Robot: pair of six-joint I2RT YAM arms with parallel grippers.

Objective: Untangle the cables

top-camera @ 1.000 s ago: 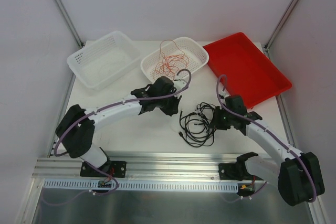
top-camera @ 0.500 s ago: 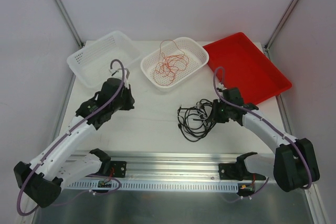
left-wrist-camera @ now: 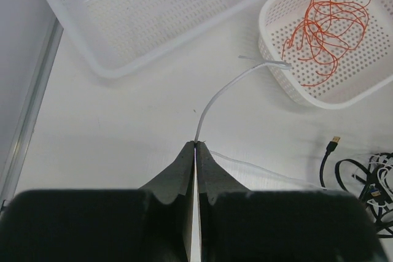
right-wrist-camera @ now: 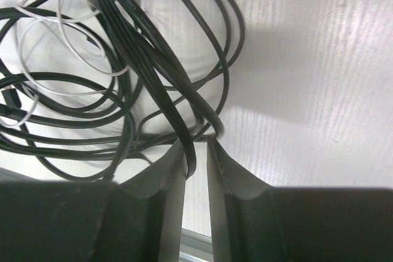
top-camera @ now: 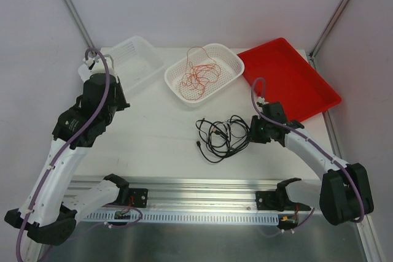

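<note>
A tangle of black cables (top-camera: 221, 138) lies on the white table right of centre. My right gripper (top-camera: 253, 132) sits at its right edge. In the right wrist view its jaws (right-wrist-camera: 196, 148) stand slightly apart, open, with a flat black cable (right-wrist-camera: 153, 59) hanging loose against the left finger. A thin white cable (right-wrist-camera: 61, 47) threads through the heap. Red-orange cables (top-camera: 199, 77) lie in the oval basket (left-wrist-camera: 270, 35). My left gripper (left-wrist-camera: 196, 145), raised at the left, is shut on a thin white cable (left-wrist-camera: 215, 99) that runs toward the oval basket.
A rectangular white basket (top-camera: 132, 59) stands at the back left and a red tray (top-camera: 288, 81) at the back right. A black cable end with a gold plug (left-wrist-camera: 333, 145) points away from the heap. The metal rail (top-camera: 196, 188) runs along the near edge.
My left arm has swung left and upward from beside the oval basket, drawing the white cable with it. The black heap has slid left. My right jaws have parted a little.
</note>
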